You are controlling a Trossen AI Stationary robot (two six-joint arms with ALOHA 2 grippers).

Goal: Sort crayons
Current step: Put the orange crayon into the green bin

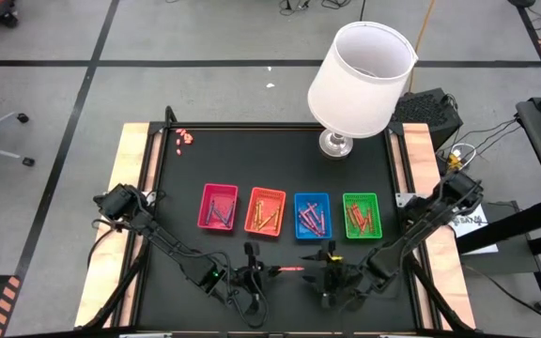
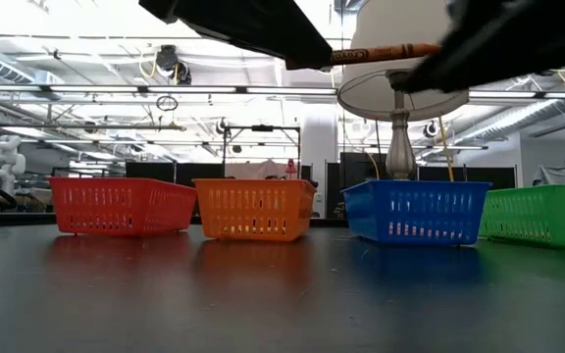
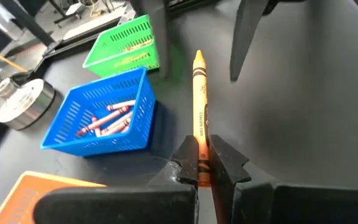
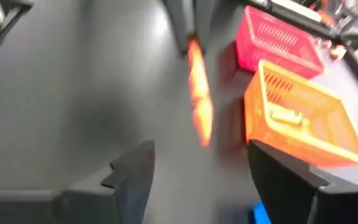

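Observation:
An orange crayon [image 3: 199, 106] hangs clear above the table's near middle, and my left gripper [image 3: 199, 163] is shut on its back end. My right gripper [image 4: 197, 174] faces it from the table's right, open. Its two fingers [image 3: 244, 37] stand on either side of the crayon's pointed tip [image 3: 199, 59] without touching it. In the high view the crayon [image 1: 289, 269] lies between my left gripper [image 1: 269, 271] and my right gripper [image 1: 330, 268]. Pink [image 1: 218, 208], orange [image 1: 265, 211], blue [image 1: 312, 214] and green [image 1: 362, 214] trays stand in a row mid-table, with crayons in them. My left gripper pinches the crayon's blunt back end [image 3: 199, 160] between its two fingers. The fingers come from the table's left and lie along the crayon, which sticks straight out past them toward the right. The crayon [image 2: 381, 51] hangs about level, lifted clear of the table.
A white-shaded lamp [image 1: 360, 80] stands at the table's far right, behind the green tray. Small pink bits [image 1: 186, 138] lie at the far left corner. Bare dark table [image 1: 289, 310] lies in front of the tray row, under both grippers.

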